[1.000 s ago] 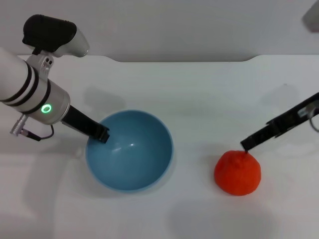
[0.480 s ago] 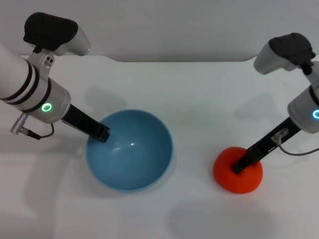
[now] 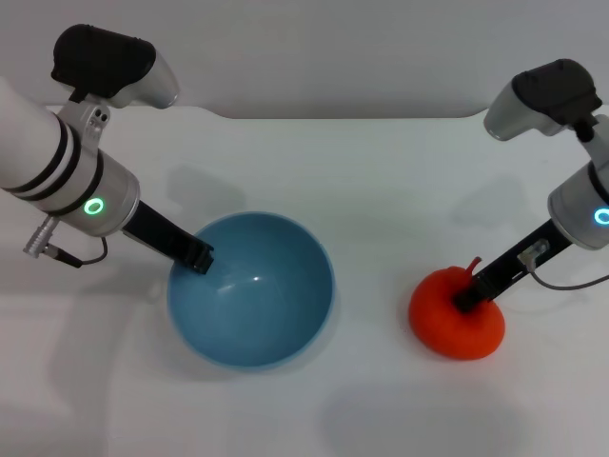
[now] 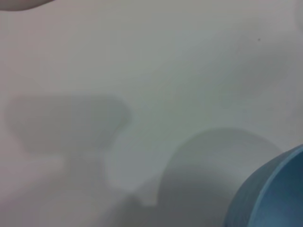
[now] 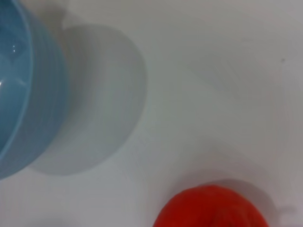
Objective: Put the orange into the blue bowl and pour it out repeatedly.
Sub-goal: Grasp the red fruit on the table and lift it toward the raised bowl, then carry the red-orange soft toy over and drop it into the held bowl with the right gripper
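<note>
The light-blue bowl (image 3: 271,309) stands empty on the white table, left of centre. My left gripper (image 3: 198,257) is shut on its far-left rim, one dark finger reaching inside. In the left wrist view only part of the bowl shows. The red-orange orange (image 3: 447,328) lies on the table to the right, looking squashed, with a small flap sticking up. Pressed into its top, my right gripper (image 3: 468,297) is closing on it. Both the orange (image 5: 208,210) and the bowl (image 5: 23,94) appear in the right wrist view.
The white table (image 3: 381,190) ends at a far edge with a pale wall behind. A bare strip of table about half a bowl's width separates the bowl from the orange.
My right arm came in from the right and dropped onto the orange, which now looks flatter and sits in about the same place. The bowl and left gripper shifted a little to the right.
</note>
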`<state>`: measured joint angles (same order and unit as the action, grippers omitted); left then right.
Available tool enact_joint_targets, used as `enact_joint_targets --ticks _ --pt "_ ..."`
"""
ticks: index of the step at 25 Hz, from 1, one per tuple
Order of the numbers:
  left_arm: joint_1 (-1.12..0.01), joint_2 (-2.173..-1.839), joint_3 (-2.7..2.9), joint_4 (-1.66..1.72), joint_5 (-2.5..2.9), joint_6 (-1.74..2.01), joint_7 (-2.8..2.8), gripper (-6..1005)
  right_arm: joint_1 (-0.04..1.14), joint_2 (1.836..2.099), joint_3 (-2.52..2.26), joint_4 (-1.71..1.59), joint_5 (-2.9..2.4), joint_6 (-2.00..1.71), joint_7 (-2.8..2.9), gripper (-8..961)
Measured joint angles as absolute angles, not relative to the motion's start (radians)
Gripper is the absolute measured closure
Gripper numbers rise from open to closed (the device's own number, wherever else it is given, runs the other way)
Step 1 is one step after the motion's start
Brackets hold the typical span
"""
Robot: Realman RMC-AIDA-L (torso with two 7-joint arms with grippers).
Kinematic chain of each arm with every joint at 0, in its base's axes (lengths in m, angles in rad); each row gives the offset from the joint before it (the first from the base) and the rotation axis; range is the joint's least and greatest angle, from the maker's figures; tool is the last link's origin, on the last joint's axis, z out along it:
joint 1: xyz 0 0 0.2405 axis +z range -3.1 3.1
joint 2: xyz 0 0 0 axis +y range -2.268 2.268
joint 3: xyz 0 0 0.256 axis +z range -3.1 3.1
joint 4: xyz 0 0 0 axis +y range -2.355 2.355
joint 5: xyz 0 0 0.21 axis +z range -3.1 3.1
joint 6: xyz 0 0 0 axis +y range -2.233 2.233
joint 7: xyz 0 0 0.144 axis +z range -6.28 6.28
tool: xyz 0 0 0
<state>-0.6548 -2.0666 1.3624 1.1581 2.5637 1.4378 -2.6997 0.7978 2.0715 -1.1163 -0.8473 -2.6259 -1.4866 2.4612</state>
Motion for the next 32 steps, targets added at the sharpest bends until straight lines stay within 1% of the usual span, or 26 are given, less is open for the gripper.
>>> enact_joint_targets --ticks 1,6,12,17,21,25,32 --pt "-0.656 -2.067 1.362 1.158 2.563 1.438 -2.700 1001 0.792 2.071 -1.115 -0.860 -2.626 -1.488 2.456 665" --pt "-0.672 -2.068 1.369 1.158 2.563 1.448 -2.709 1001 0.747 2.070 -1.093 -0.999 -2.605 -1.540 2.447 810" --pt "-0.721 -2.074 1.406 1.142 2.565 1.470 -2.729 1001 0.733 2.070 -1.028 -1.195 -2.451 -1.693 2.345 856" --pt "-0.745 -2.077 1.471 1.139 2.560 1.451 -2.767 1001 0.712 2.078 -1.090 -1.327 -2.270 -1.734 2.235 892" --pt "-0.752 -2.077 1.511 1.141 2.543 1.438 -2.792 1001 0.711 2.080 -1.145 -1.330 -2.156 -1.727 2.169 910" --pt "-0.758 -2.077 1.530 1.147 2.483 1.433 -2.788 1001 0.721 2.077 -1.223 -1.289 -2.149 -1.721 2.142 929" --pt "-0.767 -2.076 1.534 1.157 2.458 1.429 -2.777 1001 0.719 2.080 -1.379 -1.274 -2.227 -1.682 2.141 849"
